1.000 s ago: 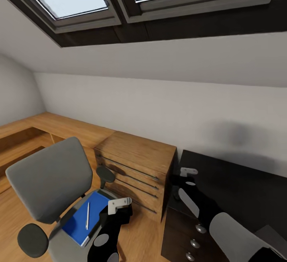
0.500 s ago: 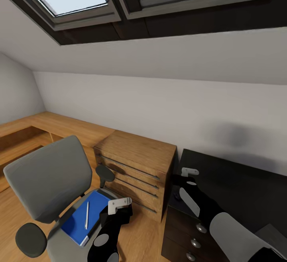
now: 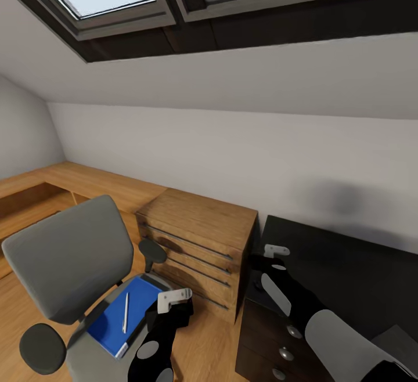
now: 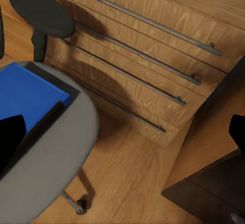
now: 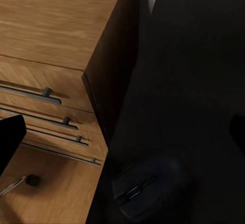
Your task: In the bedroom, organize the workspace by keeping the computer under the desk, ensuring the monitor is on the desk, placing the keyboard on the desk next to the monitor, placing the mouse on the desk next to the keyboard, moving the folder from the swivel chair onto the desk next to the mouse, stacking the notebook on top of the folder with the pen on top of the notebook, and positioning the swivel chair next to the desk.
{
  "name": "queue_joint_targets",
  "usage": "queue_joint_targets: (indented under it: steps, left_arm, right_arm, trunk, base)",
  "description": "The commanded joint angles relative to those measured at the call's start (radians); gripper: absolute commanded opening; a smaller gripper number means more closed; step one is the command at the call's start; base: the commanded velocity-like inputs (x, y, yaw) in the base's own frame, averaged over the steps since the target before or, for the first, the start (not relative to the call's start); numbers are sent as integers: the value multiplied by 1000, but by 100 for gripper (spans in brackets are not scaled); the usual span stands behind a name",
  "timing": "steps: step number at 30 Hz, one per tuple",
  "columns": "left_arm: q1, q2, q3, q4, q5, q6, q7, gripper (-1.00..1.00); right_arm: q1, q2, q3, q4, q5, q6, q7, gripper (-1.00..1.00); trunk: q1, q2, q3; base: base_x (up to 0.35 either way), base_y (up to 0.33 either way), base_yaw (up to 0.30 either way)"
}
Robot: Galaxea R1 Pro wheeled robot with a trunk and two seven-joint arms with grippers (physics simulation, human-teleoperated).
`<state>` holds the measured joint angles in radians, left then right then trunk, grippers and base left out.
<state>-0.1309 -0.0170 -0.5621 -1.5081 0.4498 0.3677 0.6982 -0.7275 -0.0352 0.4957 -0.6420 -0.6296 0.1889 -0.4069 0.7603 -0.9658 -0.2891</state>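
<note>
Head view: the swivel chair point(image 3: 67, 266) stands at the near left on the wooden floor point(image 3: 215, 341), its grey back turned toward the left wall. The blue folder point(image 3: 116, 315) lies on its seat with the white pen point(image 3: 125, 312) resting on top. Just right of the chair is the light wooden drawer chest point(image 3: 200, 242), and right of that the black surface point(image 3: 348, 271) with its dark drawer unit point(image 3: 270, 341) below. The left claw point(image 3: 174, 299) hangs beside the chair seat, near the folder; the right claw point(image 3: 274, 250) sits over the surface's left end. Whether either claw is apart or together cannot be told here.

Left wrist view: the folder point(image 4: 25, 98) lies on the grey seat, an armrest point(image 4: 41, 14) beyond it, the chest's drawer fronts point(image 4: 138, 75) close by. The left claw's fingers point(image 4: 10, 134) sit wide apart, holding nothing.

Right wrist view: the black mouse point(image 5: 145, 185) rests on the surface point(image 5: 194, 81) near its left edge, next to the chest point(image 5: 56, 24). The right claw's fingers point(image 5: 9, 134) are spread, empty.
</note>
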Motion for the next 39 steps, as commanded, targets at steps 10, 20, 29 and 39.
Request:
queue_joint_targets:
  steps: [10, 20, 29, 39]
  left_arm:
    - [-1, 0, 2, -1, 45, 5, 7, 100]
    - [-1, 0, 2, -1, 47, 5, 7, 100]
    - [-1, 0, 1, -1, 46, 5, 7, 100]
    - [-1, 1, 1, -1, 46, 5, 7, 100]
  right_arm:
    - [-1, -3, 7, -2, -6, 3, -9, 100]
    - [-1, -3, 6, 0, -5, 4, -9, 100]
    - [-1, -1, -4, 44, -5, 22, -7, 100]
    - [-1, 0, -8, 58, -5, 24, -6, 100]
  trunk:
    - [39, -71, -33]
    - [77, -141, -64]
    - [111, -204, -92]
    - [150, -274, -124]
  base:
    - [0, 0, 0]
    - [0, 0, 0]
    - [0, 0, 0]
    - [0, 0, 0]
